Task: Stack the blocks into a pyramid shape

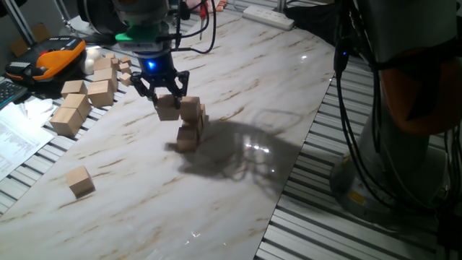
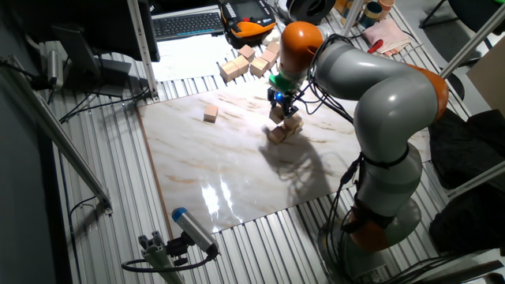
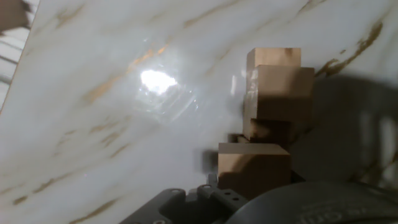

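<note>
Clearly, a block (image 1: 167, 107) was held pinched between the fingers of the gripper (image 1: 163, 90), lifted above the table (image 1: 238, 87) and just beside the upper part of the partly built stack (image 1: 190, 124). From the one fixed view, the stack was seen standing immediately to the right of the held block and slightly lower, its cubes piled unevenly in a narrow heap. In the hand view, the held block (image 3: 254, 168) was seen close to the camera, with the stack (image 3: 277, 99) lying straight ahead. A short sideways shift toward the stack, then a descent, was judged necessary. One more block (image 1: 80, 180) lay well apart, alone near the table's edge, and bigger wooden pieces (image 1: 86, 97) were heaped beyond it.
</note>
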Robot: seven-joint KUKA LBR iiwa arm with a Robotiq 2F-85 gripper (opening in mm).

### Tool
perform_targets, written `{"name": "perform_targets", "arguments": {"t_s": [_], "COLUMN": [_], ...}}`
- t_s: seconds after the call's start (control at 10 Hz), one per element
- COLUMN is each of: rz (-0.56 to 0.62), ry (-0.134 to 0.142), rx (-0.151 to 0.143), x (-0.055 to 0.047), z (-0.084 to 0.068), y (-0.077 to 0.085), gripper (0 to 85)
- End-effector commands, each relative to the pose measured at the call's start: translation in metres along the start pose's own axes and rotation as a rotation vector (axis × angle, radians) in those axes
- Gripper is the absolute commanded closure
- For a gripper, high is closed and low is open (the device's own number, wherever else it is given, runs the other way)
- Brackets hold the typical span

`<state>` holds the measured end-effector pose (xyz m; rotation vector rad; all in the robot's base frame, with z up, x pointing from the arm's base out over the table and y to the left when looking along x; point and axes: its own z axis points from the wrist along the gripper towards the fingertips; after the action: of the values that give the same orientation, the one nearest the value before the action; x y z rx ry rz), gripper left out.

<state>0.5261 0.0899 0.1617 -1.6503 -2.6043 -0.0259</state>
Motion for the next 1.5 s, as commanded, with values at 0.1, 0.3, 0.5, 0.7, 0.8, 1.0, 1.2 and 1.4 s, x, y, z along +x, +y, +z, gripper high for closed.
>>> {"name": "perform_targets", "arguments": {"t_s": [0.1, 0.3, 0.5, 0.7, 0.8, 1.0, 1.2, 1.4], "rz": [-0.017, -0.013, -0.009, -0.012, -0.015, -0.020, -0.016, -0.022], "ry": [-0.005, 0.000, -0.018, -0.019, -0.015, -0.021, -0.038, -0.037], "rx": [0.007, -0.001, 0.009, 0.008, 0.003, 0.002, 0.009, 0.007], "x": [-0.005, -0.007, -0.005, -0.007, -0.009, -0.009, -0.007, -0.010], "z": [0.001, 0.004, 0.012, 0.017, 0.020, 0.030, 0.038, 0.040], "y": [-0.011, -0.016, -0.019, -0.021, -0.022, -0.023, -0.024, -0.026], "gripper": [85.0, 85.0, 85.0, 85.0, 85.0, 85.0, 85.0, 85.0]}}
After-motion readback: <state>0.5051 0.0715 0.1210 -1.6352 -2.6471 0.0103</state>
